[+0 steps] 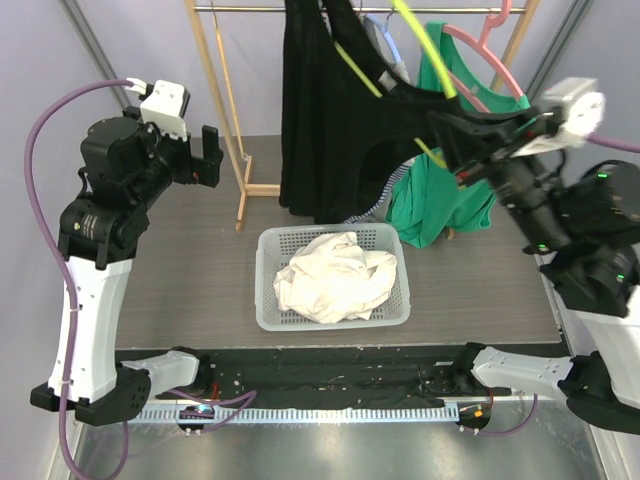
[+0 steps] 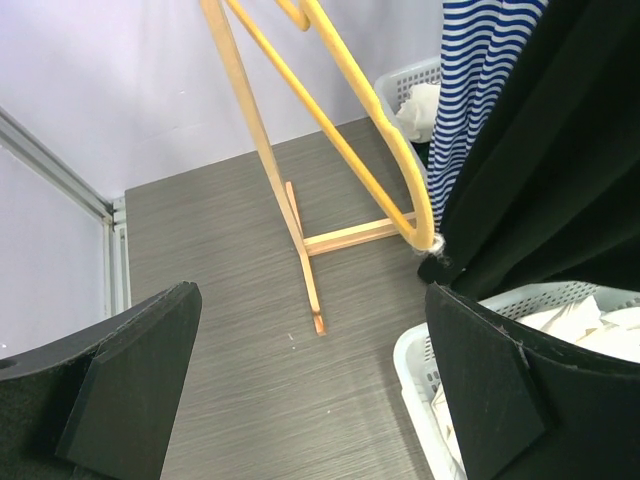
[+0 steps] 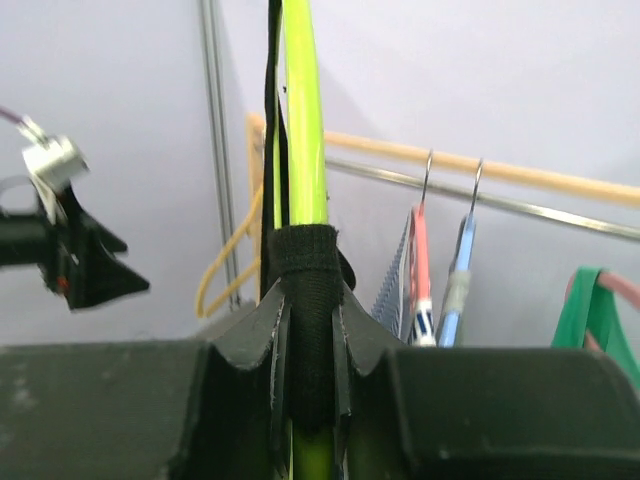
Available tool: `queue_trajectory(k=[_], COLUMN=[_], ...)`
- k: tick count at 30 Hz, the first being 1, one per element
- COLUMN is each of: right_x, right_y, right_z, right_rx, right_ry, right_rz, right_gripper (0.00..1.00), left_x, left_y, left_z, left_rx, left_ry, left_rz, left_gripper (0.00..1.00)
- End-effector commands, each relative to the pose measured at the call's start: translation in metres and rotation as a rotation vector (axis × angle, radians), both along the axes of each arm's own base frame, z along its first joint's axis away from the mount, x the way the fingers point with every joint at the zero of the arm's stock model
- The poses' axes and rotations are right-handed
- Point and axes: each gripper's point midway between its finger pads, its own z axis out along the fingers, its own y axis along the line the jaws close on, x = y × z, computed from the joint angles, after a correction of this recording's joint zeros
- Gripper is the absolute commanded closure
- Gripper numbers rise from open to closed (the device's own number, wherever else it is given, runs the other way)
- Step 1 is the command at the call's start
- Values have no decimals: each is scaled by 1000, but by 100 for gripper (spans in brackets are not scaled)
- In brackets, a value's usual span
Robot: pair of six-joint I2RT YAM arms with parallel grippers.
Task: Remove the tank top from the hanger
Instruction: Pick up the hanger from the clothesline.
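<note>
The right gripper [image 3: 308, 310] is pinching the limp, light strap [image 3: 306, 262] of the black tank top [image 1: 325, 120] on the lime hanger [image 3: 303, 120], probably the best hold; the left gripper [image 1: 212, 155] is hovering spread wide.

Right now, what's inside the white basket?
A crumpled white cloth fills most of the basket. Anything beneath the cloth is covered, so I can't tell whether more lies under it.

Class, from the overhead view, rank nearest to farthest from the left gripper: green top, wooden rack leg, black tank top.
1. Wooden rack leg, beside the left gripper.
2. Black tank top, centre.
3. Green top, far right.
</note>
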Motion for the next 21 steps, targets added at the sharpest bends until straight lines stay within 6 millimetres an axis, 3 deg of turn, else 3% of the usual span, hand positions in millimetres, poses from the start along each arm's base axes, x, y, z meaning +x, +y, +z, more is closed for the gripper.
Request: queue_trajectory(k=[1, 5, 9, 12, 16, 21], right_x=[-58, -71, -71, -65, -53, -53], right_y=[-47, -54, -50, -44, -33, -26], right_z=[82, 95, 88, 70, 33, 8], right_rx=[213, 238, 218, 191, 135, 78], right_ry=[-177, -195, -165, -116, -29, 30], right_rz=[74, 106, 121, 124, 118, 143], right_gripper=[99, 99, 99, 99, 99, 99], left_x=[-7, -7, -8, -10, -16, -27], left_y=[0, 0, -1, -1, -7, -16], left_z=[17, 18, 16, 17, 12, 4], left_rx=[-23, -27, -28, -26, -32, -16], left_ry=[-53, -54, -50, -51, -35, -17], left_rz=[-11, -12, -16, -19, -61, -134], left_gripper=[0, 0, 0, 0, 0, 1])
